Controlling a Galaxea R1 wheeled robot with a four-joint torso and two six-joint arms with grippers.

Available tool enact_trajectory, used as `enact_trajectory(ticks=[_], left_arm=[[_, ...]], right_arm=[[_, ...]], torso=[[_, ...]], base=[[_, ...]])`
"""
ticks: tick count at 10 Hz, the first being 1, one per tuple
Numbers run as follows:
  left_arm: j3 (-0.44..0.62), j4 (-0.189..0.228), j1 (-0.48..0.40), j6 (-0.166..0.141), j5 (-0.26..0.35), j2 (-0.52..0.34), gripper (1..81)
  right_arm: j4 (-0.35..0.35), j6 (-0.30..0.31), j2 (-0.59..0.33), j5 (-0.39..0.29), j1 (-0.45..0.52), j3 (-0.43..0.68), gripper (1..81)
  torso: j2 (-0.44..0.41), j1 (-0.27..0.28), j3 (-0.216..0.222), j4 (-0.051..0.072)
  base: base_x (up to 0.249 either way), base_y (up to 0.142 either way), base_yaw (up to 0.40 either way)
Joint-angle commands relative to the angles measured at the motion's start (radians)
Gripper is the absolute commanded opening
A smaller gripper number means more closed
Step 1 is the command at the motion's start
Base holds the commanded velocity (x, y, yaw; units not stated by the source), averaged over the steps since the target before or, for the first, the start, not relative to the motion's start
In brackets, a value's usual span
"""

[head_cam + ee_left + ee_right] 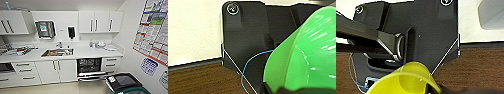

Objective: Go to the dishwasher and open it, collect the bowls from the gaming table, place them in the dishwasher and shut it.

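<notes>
Close against your left tool sits one green bowl (pixel 303 50), cut off at frame edge; grip can't be told. By the right tool, one yellow bowl (pixel 408 80), partly cropped, grip also unclear. Ahead: dishwasher (pixel 89 68), door open, under the surface (pixel 82 53).

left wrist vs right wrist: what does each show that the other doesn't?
Left wrist: a lime green bowl close to the camera and a blue wire looping beside it. Right wrist: a yellow bowl close to the camera. Both: the robot's dark plate, a dark wood-look floor and a pale floor beyond a dark edge strip.
</notes>
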Motion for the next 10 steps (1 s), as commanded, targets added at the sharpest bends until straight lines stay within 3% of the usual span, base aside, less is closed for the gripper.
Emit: enact_trajectory(ticks=[1,10], left_arm=[[-0.002,-0.001,-0.037,0.001,0.034,-0.005,1.0],[-0.002,-0.002,-0.037,0.000,0.034,-0.008,1.0]], right_arm=[[-0.006,-0.010,-0.009,-0.052,0.031,-0.005,1.0],[-0.006,-0.019,-0.008,-0.052,0.032,-0.005,1.0]], torso=[[0.000,0.001,0.000,0.000],[0.000,0.001,0.000,0.000]], base=[[0.104,0.000,0.000],[0.094,0.000,0.000]])
